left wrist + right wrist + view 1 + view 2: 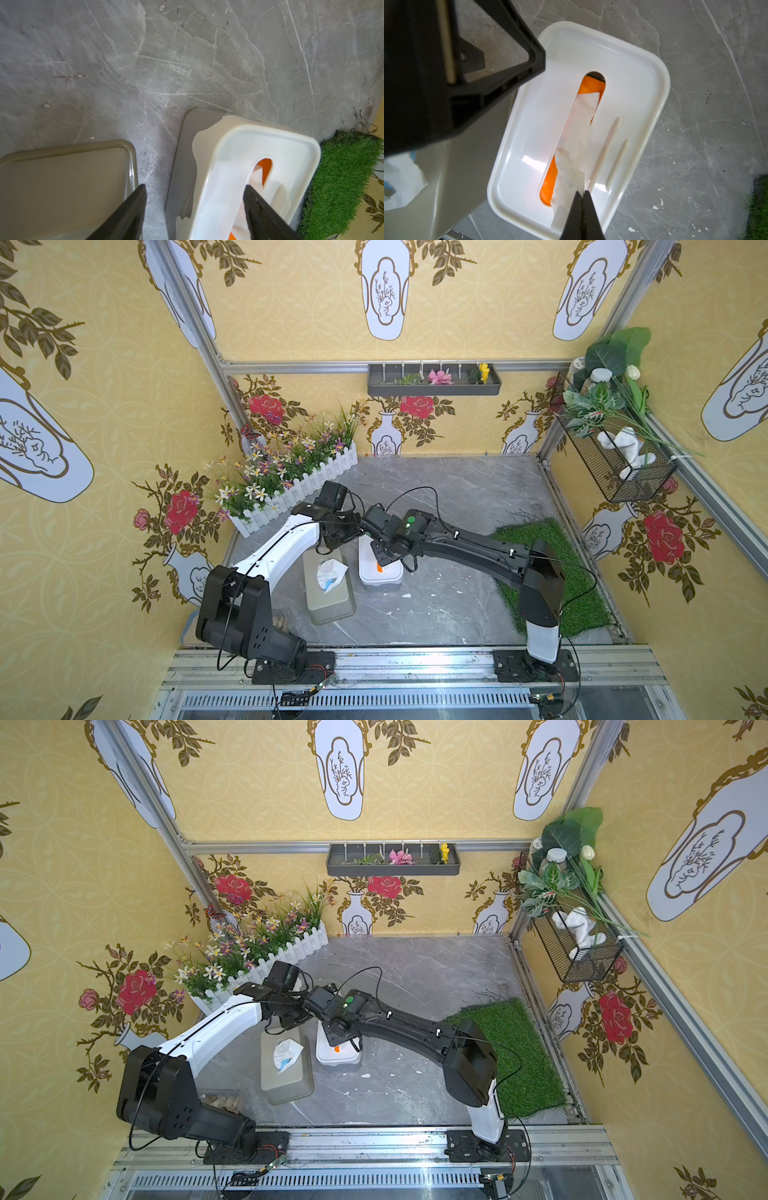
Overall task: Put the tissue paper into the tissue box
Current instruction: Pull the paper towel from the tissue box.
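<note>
Top view: grey marbled tabletop (pixel 457 497), grass mat (pixel 586 614), floral walls (pixel 291 315).

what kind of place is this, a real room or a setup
Probably a staged robot test cell, not a real room: printed floral wall panels on an aluminium frame, a left arm and right arm bolted to a rail, plus fake flowers and an artificial grass mat.

Two robot arms, the left arm (pixel 278 547) and the right arm (pixel 478 547), each carry one end effector: left end effector (pixel 195 186), right end effector (pixel 582 192). There are two boxes, a white tissue box (pixel 390 577) and a beige tissue box (pixel 332 605). Two pieces of tissue show: tissue paper (pixel 581 133) and crumpled tissue (pixel 330 574). There is one grass mat (pixel 582 605), one fenced flower planter (pixel 299 489), one wall tray (pixel 432 388) and one wire basket (pixel 623 477).
</note>
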`<action>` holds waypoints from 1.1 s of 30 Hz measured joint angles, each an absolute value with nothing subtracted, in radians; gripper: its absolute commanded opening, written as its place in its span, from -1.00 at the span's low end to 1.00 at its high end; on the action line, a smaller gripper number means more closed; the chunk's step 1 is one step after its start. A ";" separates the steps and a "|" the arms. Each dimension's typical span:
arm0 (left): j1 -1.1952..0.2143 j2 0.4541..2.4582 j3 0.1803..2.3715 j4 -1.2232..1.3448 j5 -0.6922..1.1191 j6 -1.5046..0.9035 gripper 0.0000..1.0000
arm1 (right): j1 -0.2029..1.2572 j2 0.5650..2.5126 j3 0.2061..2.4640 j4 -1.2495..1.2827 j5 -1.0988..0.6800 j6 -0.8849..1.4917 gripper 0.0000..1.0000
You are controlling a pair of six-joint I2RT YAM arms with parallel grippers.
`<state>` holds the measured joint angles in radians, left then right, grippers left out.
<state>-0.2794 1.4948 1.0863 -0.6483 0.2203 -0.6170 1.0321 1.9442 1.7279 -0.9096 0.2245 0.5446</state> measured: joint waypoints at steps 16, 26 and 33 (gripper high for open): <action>-0.278 1.489 1.081 -0.672 0.183 -0.605 0.51 | 1.065 2.105 1.924 -0.955 0.265 0.414 -0.22; -0.242 1.476 1.046 -0.657 0.211 -0.605 0.52 | 1.063 2.112 1.912 -0.966 0.263 0.358 -0.64; -0.194 1.464 1.016 -0.617 0.260 -0.653 0.52 | 1.059 2.110 1.879 -0.968 0.261 0.347 -1.00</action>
<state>-0.1940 1.4639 1.0157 -0.6174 0.2600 -0.6525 1.0592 2.1101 1.8786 -0.9684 0.2607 0.3473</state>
